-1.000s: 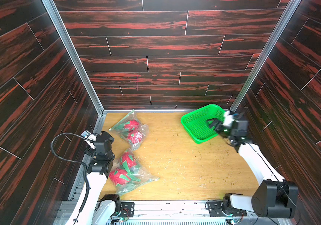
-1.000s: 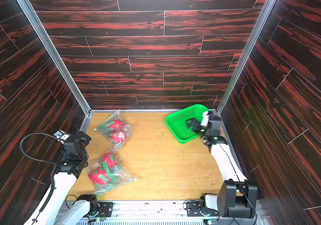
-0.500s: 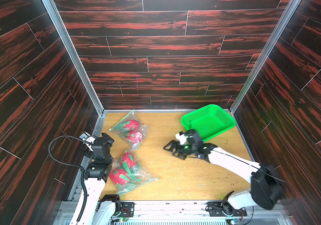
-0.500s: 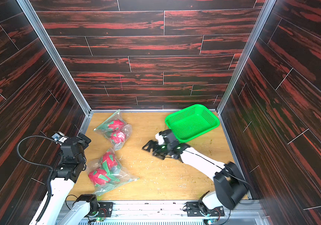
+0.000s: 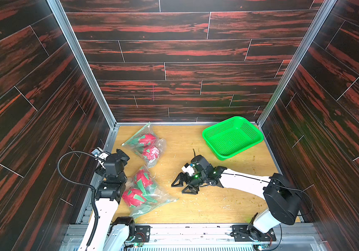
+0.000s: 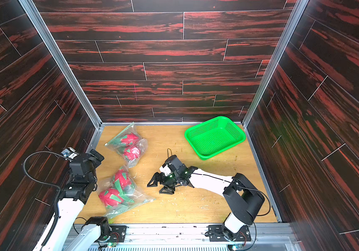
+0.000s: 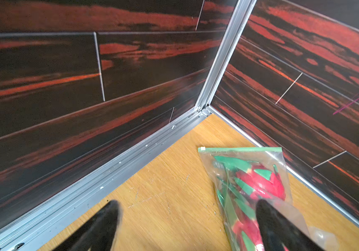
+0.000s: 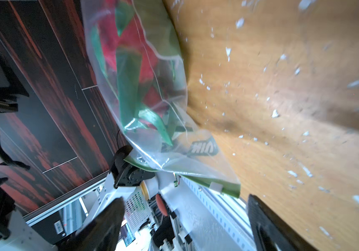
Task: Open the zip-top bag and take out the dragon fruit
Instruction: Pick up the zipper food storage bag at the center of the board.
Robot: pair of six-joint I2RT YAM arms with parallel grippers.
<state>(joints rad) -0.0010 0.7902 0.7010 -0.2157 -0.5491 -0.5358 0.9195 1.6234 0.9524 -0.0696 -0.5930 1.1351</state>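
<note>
Dragon fruit (image 5: 147, 139) lie inside two clear bags on the table (image 5: 207, 204), two to a bag, red-pink with green scales. The far bag (image 5: 143, 143) sits toward the back on the left; the near bag (image 5: 148, 191) lies toward the front on the left, just beside the left arm. Both show in both top views.

In the left wrist view the far bag (image 7: 246, 184) has its green zip (image 7: 239, 149) running straight across the top, with a white slider (image 7: 202, 148) at one end. The right wrist view shows the near bag (image 8: 152, 108) with the same kind of green strip and a white slider along its edge – the picture is blurred, so I cannot tell whether that strip is sealed.

The left gripper (image 5: 123, 155) hangs raised by the left wall, jaws wide apart, gripping nothing, pointing at the far bag. The right gripper (image 5: 182, 187) is low over the middle of the table, jaws apart and empty, aimed at the near bag but not touching it.

A green basket (image 5: 248, 130) stands at the back right, well apart from both bags. White flecks dot the table.
</note>
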